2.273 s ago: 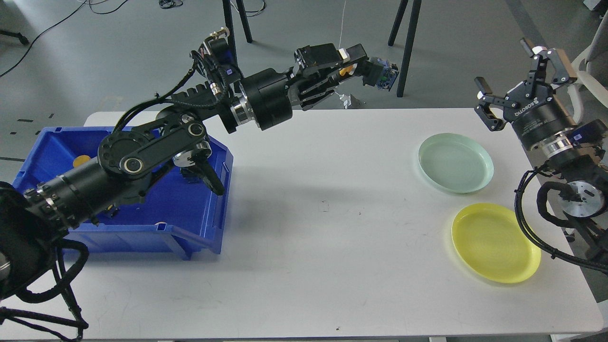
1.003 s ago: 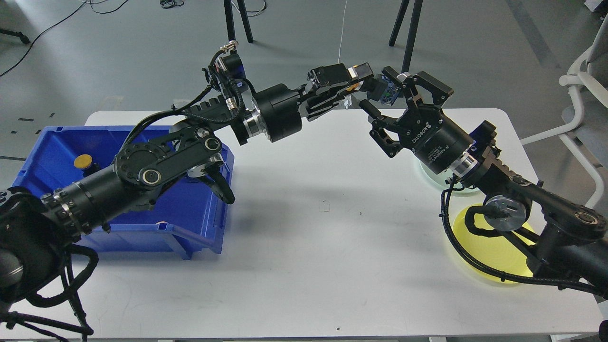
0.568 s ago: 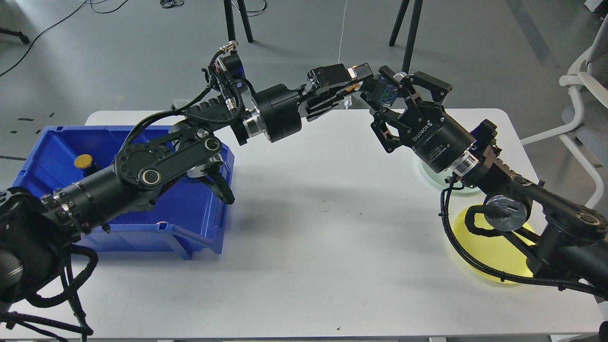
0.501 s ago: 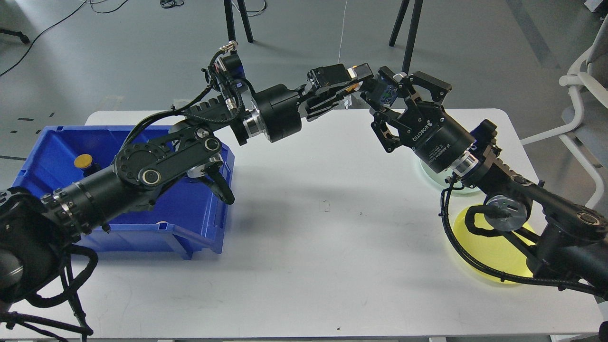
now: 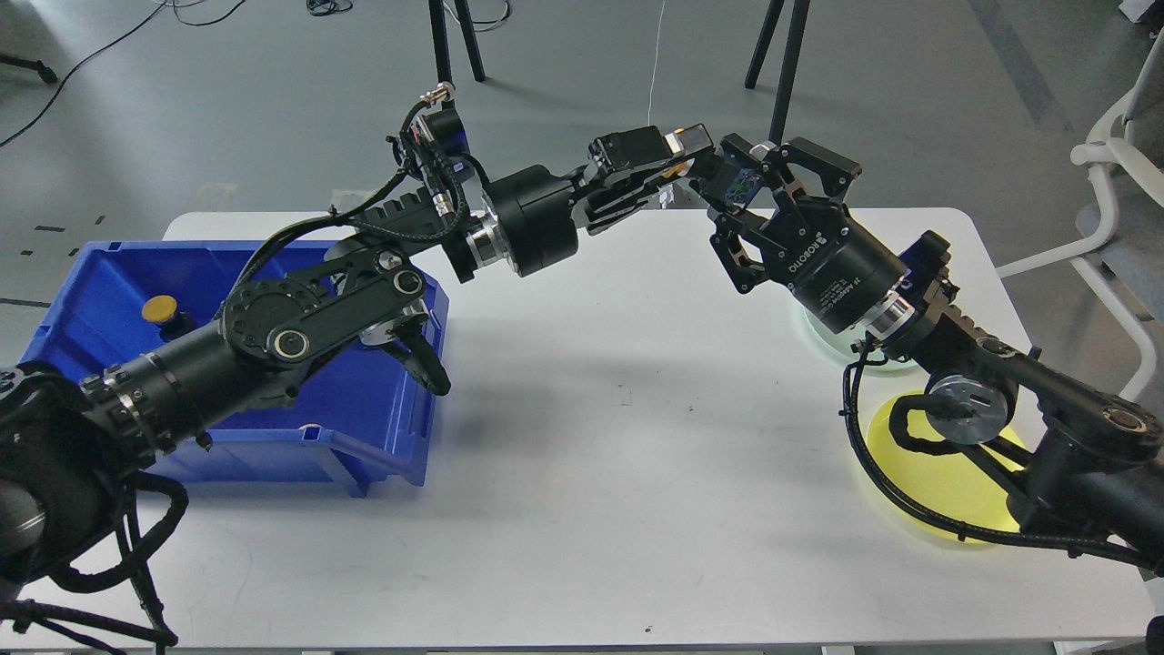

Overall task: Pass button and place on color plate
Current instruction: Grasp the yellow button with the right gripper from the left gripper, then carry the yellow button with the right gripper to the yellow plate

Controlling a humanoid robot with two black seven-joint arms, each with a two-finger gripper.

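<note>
Two hands, left (image 5: pixel 684 162) and right (image 5: pixel 753 185), touching above table's far edge (image 5: pixel 637 211)

The left arm comes in low from the left and rises over the table (image 5: pixel 582 509), its forearm stretched toward the far edge. The left gripper (image 5: pixel 684 162) has its fingers drawn close together. The right arm reaches up from the table's right side, and the right gripper (image 5: pixel 755 186) meets the left one, fingers spread around its tip.

The white surface (image 5: pixel 582 473) carries a blue bin (image 5: pixel 382 437) at left and 2 plates, pale green (image 5: pixel 818 332) and yellow (image 5: pixel 946 482), at right.
</note>
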